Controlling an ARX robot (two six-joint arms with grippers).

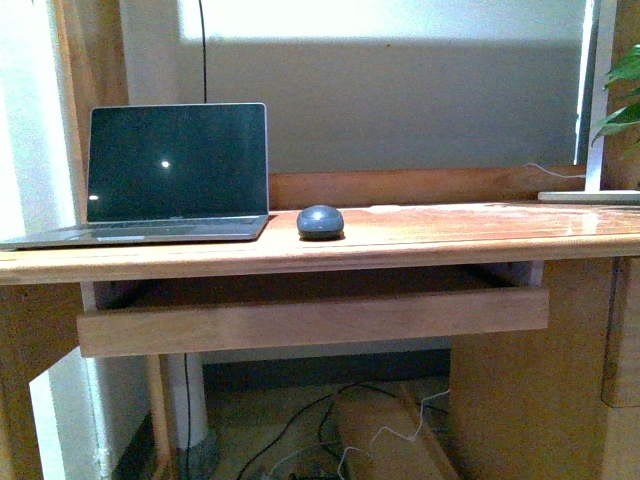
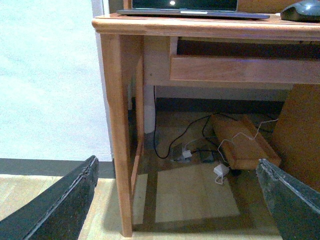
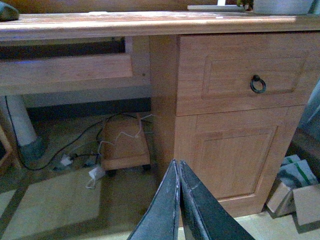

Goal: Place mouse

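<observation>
Mouse (image 1: 320,221) on the tabletop (image 1: 450,235), just right of the open laptop (image 1: 170,175); no readable writing anywhere.
Only the wrist views show the arms: left gripper (image 2: 177,200) spread wide and empty, right gripper (image 3: 179,200) pressed closed on nothing, facing a ring-pull drawer (image 3: 257,84).

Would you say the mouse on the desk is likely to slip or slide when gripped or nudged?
The mouse looks rigid and probably light. Its rounded, smooth shell may slip from a pinch near the top. Lying flat on the glossy desk, it would likely slide, not roll.
</observation>
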